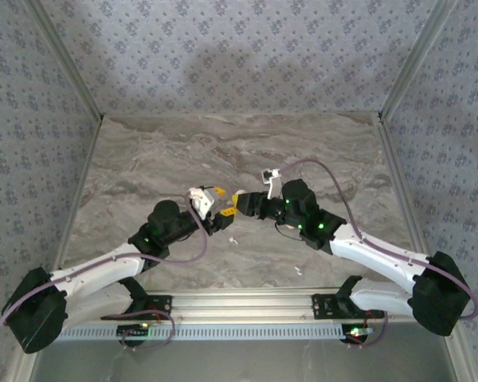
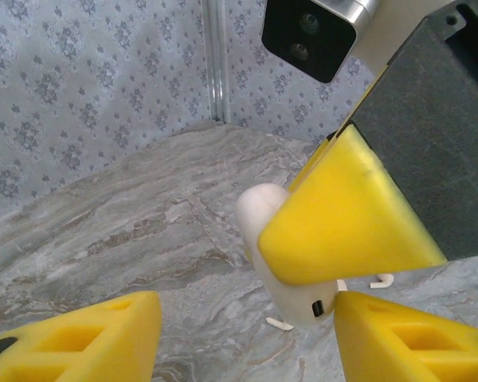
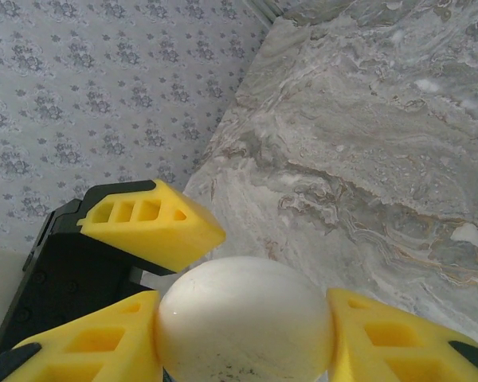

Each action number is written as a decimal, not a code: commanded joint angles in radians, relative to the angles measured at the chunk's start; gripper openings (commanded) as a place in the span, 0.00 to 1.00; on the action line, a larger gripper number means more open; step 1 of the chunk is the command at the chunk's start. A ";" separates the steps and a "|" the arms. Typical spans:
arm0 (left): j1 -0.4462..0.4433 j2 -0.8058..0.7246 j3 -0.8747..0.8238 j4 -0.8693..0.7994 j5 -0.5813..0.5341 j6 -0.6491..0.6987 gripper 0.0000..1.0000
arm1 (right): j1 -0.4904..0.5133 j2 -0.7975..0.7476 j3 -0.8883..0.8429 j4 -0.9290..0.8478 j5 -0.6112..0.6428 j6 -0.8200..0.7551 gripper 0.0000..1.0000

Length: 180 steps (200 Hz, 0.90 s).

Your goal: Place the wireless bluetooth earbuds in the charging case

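Both arms reach inward and meet over mid-table [image 1: 143, 159]. Left end effector [image 2: 247, 306] is open, fingers apart either side of the charging case [image 2: 259, 215]. Right end effector [image 3: 243, 301] clamps the case between both fingers. Two earbuds [image 2: 279, 323] lie loose on the table below. Case opening is hidden, contents can't be told.

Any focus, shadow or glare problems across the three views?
Top external: even, soft light, with broad faint shadows on the back wall and no glare. Left wrist: the near yellow fingers are soft, while the charging case and table are sharper. Right wrist: the case up close is slightly soft, and the marble is crisp.
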 commanded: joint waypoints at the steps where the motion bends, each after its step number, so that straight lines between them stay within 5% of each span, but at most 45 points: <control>1: -0.008 0.016 0.040 0.057 0.003 -0.042 0.59 | 0.011 -0.023 -0.004 0.050 -0.021 0.022 0.48; 114: -0.008 0.058 0.065 0.081 0.042 -0.084 0.40 | 0.020 -0.015 -0.014 0.080 -0.032 0.033 0.48; 152: -0.008 0.071 0.068 0.098 0.038 -0.107 0.47 | 0.021 -0.008 -0.011 0.082 -0.046 0.029 0.49; 180: -0.008 0.073 0.074 0.092 0.044 -0.110 0.42 | 0.021 -0.006 -0.006 0.086 -0.056 0.030 0.50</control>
